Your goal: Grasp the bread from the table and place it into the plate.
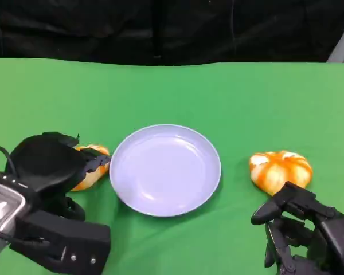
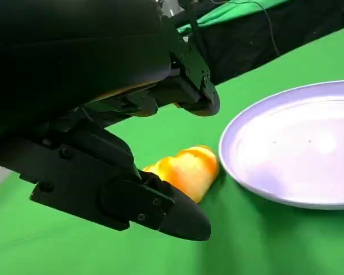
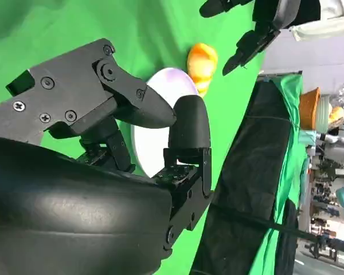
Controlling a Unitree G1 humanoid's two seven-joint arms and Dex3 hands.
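**Left hand over one bread, second bread by the right hand**

Green cloth covers the tabletop [image 1: 229, 97], with a black curtain [image 1: 160, 28] behind its far edge.

Left hand [image 1: 51, 166] sits at the near left, its black shell over a bread [image 1: 90, 172] lying on the cloth just left of the plate [image 1: 165, 170]. From the head view most of that bread is hidden under the hand. In the left wrist view the bread [image 2: 186, 171] lies on the cloth between the fingers [image 2: 166, 209], which sit above and below it with gaps showing; the hand looks spread and not gripping it.

Right hand [image 1: 301, 229] is at the near right, partly cut off by the frame edge, its fingers nearly closed and holding nothing. Just beyond its fingertips lies a second bread [image 1: 280, 170], round and orange-white, well to the right of the lilac plate, which sits in the middle.
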